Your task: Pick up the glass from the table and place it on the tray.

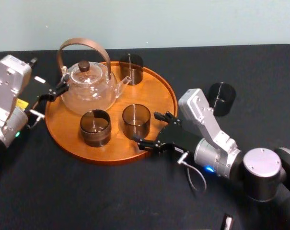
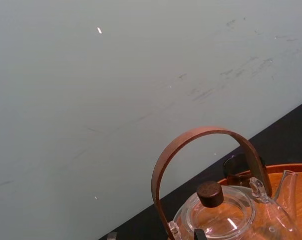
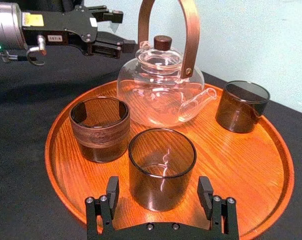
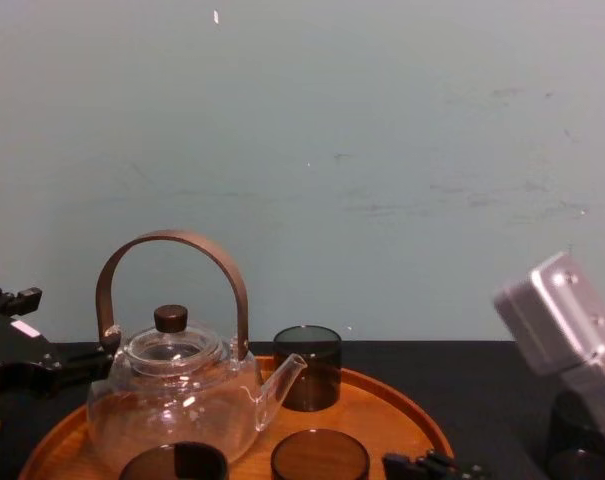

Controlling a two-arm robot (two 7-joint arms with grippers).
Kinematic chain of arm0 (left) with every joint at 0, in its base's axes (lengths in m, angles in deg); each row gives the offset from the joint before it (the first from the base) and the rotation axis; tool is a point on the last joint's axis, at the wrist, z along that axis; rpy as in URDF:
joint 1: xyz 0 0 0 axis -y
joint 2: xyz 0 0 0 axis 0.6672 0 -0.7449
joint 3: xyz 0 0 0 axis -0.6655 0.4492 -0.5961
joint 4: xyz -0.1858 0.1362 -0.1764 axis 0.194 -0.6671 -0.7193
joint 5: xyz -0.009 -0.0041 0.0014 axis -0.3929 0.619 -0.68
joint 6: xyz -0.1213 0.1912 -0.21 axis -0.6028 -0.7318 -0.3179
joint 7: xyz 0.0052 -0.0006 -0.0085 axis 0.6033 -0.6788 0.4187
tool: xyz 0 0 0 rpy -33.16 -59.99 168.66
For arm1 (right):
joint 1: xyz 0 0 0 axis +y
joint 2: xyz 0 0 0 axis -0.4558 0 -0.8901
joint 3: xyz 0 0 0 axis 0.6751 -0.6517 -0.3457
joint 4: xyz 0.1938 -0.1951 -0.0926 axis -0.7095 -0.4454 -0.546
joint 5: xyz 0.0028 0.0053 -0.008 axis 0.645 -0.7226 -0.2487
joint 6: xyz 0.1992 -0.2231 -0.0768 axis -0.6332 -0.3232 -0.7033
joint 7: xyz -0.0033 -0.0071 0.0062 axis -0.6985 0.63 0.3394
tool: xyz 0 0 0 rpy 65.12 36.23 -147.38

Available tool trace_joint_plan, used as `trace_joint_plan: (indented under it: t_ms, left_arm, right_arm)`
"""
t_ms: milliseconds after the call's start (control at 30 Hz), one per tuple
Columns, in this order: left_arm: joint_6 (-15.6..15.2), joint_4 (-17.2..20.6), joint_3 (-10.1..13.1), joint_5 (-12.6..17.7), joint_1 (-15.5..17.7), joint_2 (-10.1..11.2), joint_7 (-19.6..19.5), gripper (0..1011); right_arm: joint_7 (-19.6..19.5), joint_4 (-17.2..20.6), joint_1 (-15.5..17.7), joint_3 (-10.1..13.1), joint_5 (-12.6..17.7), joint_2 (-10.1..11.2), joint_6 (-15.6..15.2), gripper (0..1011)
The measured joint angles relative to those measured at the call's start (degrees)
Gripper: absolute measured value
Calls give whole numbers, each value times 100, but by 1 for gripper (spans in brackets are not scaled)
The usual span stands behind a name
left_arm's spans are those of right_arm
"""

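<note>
Orange-brown wood dominates my head view: the tray (image 1: 156,91) sits on the black table (image 1: 87,191), carrying the teapot (image 1: 89,88) and three smoky glasses. The far glass (image 1: 131,67) stands at the back rim, just beside the spout. The banded glass (image 1: 95,127) and the front glass (image 1: 136,120) stand side by side on the near half, apart from each other.

My right pincer (image 1: 148,129) is at the tray's near right rim, fingers spread wide and pointing inward. The front glass stands upright on the wood at the mouth of those fingers, one finger to each side of it in the right wrist view (I cannot tell whether either pad touches the glass).

A loose glass (image 1: 221,98) stands upright on the table, off the tray's right side and just beyond my right arm.

My left pincer (image 1: 62,86) hangs over the tray's left rim, fingers apart, right next to the teapot where the handle joins the body. I cannot tell if it makes contact there. The left wrist view looks over the teapot's lid and handle toward the wall.
</note>
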Motion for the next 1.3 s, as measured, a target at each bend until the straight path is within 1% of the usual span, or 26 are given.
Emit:
trace_joint_plan:
  t_ms: [267, 400, 500, 533, 600, 700, 800, 833, 967, 1167, 1300]
  left_arm:
    - [0, 0, 0, 0, 0, 0, 0, 1001]
    - [0, 0, 0, 0, 0, 0, 0, 1001]
    - [0, 0, 0, 0, 0, 0, 0, 1001]
    - [0, 0, 0, 0, 0, 0, 0, 1001]
    - [0, 0, 0, 0, 0, 0, 0, 1001]
    - [0, 0, 0, 0, 0, 0, 0, 1001]
    - [0, 0, 0, 0, 0, 0, 0, 1001]
    - [0, 0, 0, 0, 0, 0, 0, 1001]
    - [0, 0, 0, 0, 0, 0, 0, 1001]
    - [0, 0, 0, 0, 0, 0, 0, 1001]
    - [0, 0, 0, 0, 0, 0, 0, 1002]
  right_arm:
    - [-127, 492, 420, 231, 100, 212, 9, 1002]
    - [-238, 691, 672, 440, 177, 318, 66, 1003]
    - [-314, 756, 803, 581, 230, 362, 100, 1002]
    - [-350, 782, 873, 660, 263, 383, 116, 1003]
    - [-389, 802, 948, 754, 299, 404, 137, 1002]
    - [-492, 828, 1121, 981, 366, 449, 197, 1002]
    - [-554, 836, 1218, 1126, 414, 464, 225, 1002]
    - [-587, 841, 1278, 1222, 449, 472, 244, 1003]
    - [-648, 845, 1413, 1433, 511, 488, 282, 1002]
    - [-700, 820, 1531, 1660, 557, 487, 306, 1003]
    - [-729, 757, 1550, 1762, 564, 463, 308, 1002]
